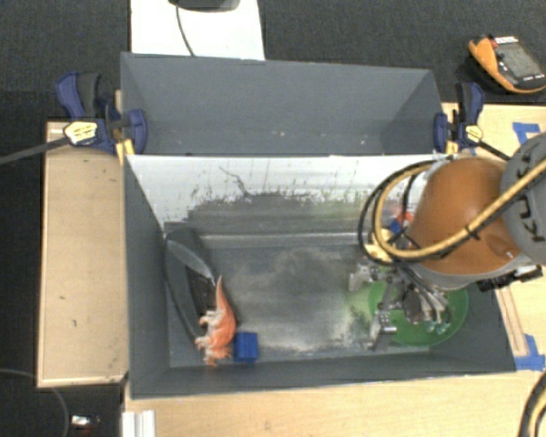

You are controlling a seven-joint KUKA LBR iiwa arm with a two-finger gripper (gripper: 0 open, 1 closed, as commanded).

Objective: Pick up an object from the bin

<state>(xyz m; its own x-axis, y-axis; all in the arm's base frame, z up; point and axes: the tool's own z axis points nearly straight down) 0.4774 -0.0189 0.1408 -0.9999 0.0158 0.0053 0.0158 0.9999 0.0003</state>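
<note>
Flat round green disc [444, 321], lying flat on the floor of the bin [282, 107]. It sits in the front right corner. Only parts of it around the gripper are visible.

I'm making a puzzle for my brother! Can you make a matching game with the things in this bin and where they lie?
Things:
1. orange toy dinosaur
2. small blue cube-shaped block
3. flat round green disc

Places:
A. under the gripper, right side of the grey metal bin
B. front left, along the left wall
C. front, just right of the dinosaur

Pairs: 1-B, 2-C, 3-A
</note>
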